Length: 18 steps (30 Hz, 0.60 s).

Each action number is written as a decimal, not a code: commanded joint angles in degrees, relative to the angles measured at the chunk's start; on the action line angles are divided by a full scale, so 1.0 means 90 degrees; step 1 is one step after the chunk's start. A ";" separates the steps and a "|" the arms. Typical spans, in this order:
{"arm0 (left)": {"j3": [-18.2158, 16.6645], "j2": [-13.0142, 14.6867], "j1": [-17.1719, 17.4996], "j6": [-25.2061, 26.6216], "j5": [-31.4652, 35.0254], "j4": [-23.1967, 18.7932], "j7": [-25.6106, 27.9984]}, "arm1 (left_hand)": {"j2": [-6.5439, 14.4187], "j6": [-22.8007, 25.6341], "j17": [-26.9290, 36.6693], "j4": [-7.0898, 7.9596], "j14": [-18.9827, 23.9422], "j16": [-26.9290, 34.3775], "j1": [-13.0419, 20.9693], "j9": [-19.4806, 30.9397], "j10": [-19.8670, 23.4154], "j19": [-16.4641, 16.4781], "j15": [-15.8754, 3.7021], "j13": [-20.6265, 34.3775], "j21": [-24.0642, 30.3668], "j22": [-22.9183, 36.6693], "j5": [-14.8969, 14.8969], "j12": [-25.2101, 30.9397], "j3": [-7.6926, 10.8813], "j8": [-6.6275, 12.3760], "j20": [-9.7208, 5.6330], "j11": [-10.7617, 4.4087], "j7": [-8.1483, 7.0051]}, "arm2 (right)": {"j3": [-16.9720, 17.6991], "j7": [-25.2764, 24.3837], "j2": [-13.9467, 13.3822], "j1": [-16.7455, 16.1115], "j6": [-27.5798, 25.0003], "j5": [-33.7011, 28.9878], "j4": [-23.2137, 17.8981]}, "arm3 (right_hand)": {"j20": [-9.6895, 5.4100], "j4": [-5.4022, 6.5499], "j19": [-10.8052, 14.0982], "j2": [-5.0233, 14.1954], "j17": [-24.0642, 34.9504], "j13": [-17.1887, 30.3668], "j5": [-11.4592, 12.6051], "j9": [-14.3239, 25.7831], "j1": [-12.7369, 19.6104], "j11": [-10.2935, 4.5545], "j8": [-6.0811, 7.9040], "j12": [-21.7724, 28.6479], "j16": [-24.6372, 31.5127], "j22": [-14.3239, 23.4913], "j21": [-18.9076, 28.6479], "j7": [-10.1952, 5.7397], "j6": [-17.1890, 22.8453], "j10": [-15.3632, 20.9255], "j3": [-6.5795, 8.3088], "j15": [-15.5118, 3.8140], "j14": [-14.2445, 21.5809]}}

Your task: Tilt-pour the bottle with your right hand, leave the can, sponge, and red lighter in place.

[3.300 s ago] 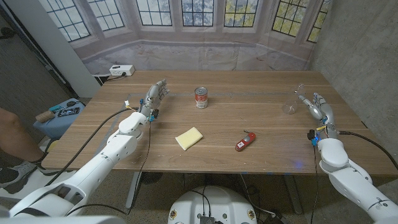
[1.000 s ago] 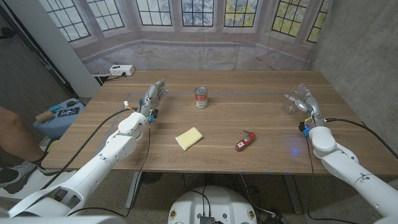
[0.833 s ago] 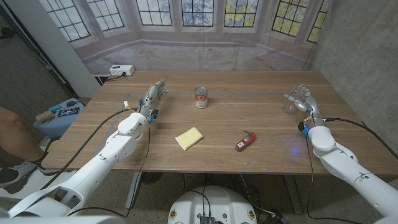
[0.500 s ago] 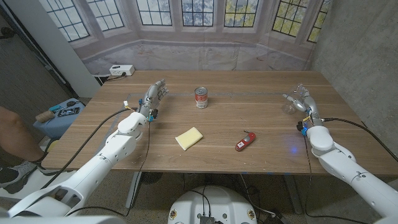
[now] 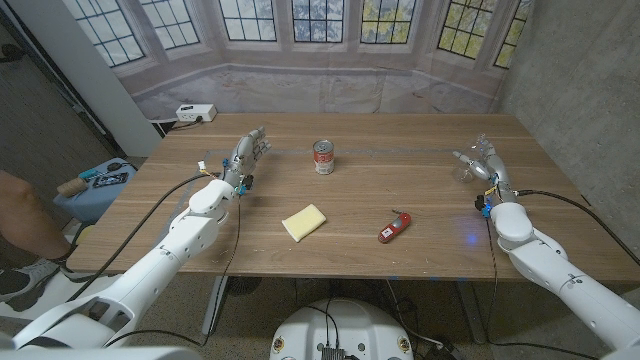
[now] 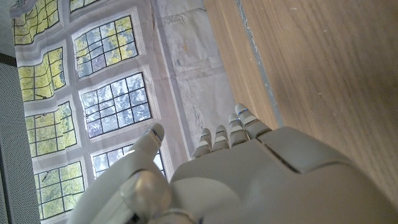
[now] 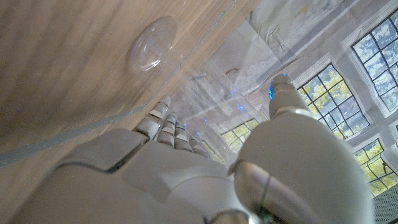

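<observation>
**A:** Where is the bottle, and which way does it point?

**B:** The clear bottle (image 5: 468,163) is at the right side of the wooden worktop (image 5: 400,195), near the far edge. It stands upright, between the right hand's thumb and fingers. It is see-through, so its neck is hard to make out from the head view. In the right wrist view the bottle's round base shows on the wood.

**A:** What is the right hand doing?

**B:** The right hand (image 5: 488,165) is open at the bottle, fingers straight on one side and thumb on the other.

**A:** And the rest?

**B:** The can (image 5: 323,157) stands upright near the middle of the far half. The yellow sponge (image 5: 304,222) lies nearer the front, left of centre. The red lighter (image 5: 394,227) lies to the sponge's right, well apart from it. The left hand (image 5: 248,156) is at the left of the worktop, holding nothing, fingers straight and close together, thumb apart.
</observation>
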 commanded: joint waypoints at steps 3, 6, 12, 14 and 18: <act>0.0001 0.0029 0.0003 0.0048 0.0002 -0.0025 0.0010 | -0.0041 0.0059 0.0019 0.0008 0.0054 0.0032 -0.0006 0.0032 0.0054 0.0050 0.0020 0.0029 -0.0028 0.0014 0.0014 0.0044 0.0038 0.0019 -0.0002 -0.0015 0.0028 | -0.0110 -0.0061 0.0128 0.0147 0.0162 -0.0033 0.0318 | -0.0079 0.0000 0.0008 -0.0014 0.0032 0.0059 -0.0011 0.0021 0.0098 -0.0058 0.0052 0.0104 0.0083 0.0031 0.0034 0.0536 -0.0074 0.0064 0.0075 -0.0132 0.0067; -0.0001 0.0039 0.0002 0.0048 0.0006 -0.0034 0.0006 | -0.0042 0.0082 0.0019 0.0009 0.0068 0.0029 -0.0009 0.0031 0.0064 0.0058 0.0025 0.0030 -0.0033 0.0014 0.0014 0.0045 0.0040 0.0025 0.0003 -0.0016 0.0043 | -0.0131 -0.0061 0.0157 0.0191 0.0187 -0.0028 0.0397 | -0.0108 -0.0001 0.0021 -0.0013 0.0038 0.0079 -0.0004 0.0024 0.0113 -0.0074 0.0060 0.0141 0.0094 0.0031 0.0046 0.0537 -0.0067 0.0105 0.0083 -0.0150 0.0089; 0.0006 0.0025 -0.0041 0.0047 0.0006 0.0009 -0.0016 | -0.0043 0.0116 0.0018 0.0008 0.0074 0.0017 -0.0012 0.0030 0.0073 0.0066 0.0025 0.0030 -0.0042 0.0013 0.0015 0.0046 0.0045 0.0033 0.0009 -0.0009 0.0048 | -0.0181 -0.0110 0.0246 0.0304 0.0257 -0.0047 0.0575 | -0.0126 -0.0001 0.0041 -0.0001 0.0060 0.0133 0.0014 0.0033 0.0147 -0.0093 0.0081 0.0224 0.0135 0.0033 0.0064 0.0538 -0.0042 0.0169 0.0107 -0.0193 0.0177; 0.0012 0.0019 -0.0054 0.0055 0.0000 0.0020 -0.0029 | -0.0042 0.0125 0.0018 0.0007 0.0077 0.0016 -0.0012 0.0030 0.0076 0.0068 0.0021 0.0030 -0.0044 0.0013 0.0015 0.0046 0.0046 0.0036 0.0010 -0.0004 0.0048 | -0.0198 -0.0138 0.0263 0.0331 0.0258 -0.0065 0.0606 | -0.0142 0.0000 0.0071 0.0006 0.0072 0.0157 0.0020 0.0037 0.0160 -0.0099 0.0089 0.0254 0.0152 0.0034 0.0078 0.0537 -0.0031 0.0183 0.0118 -0.0211 0.0216; 0.0023 0.0005 -0.0070 0.0060 0.0006 0.0042 -0.0030 | -0.0043 0.0161 0.0017 0.0007 0.0101 0.0016 -0.0015 0.0030 0.0083 0.0074 0.0025 0.0030 -0.0051 0.0013 0.0015 0.0046 0.0049 0.0045 0.0012 -0.0005 0.0054 | -0.0215 -0.0155 0.0310 0.0383 0.0310 -0.0050 0.0699 | -0.0177 0.0006 0.0156 0.0019 0.0110 0.0234 0.0033 0.0049 0.0188 -0.0139 0.0128 0.0385 0.0206 0.0038 0.0111 0.0532 0.0062 0.0313 0.0144 -0.0301 0.0347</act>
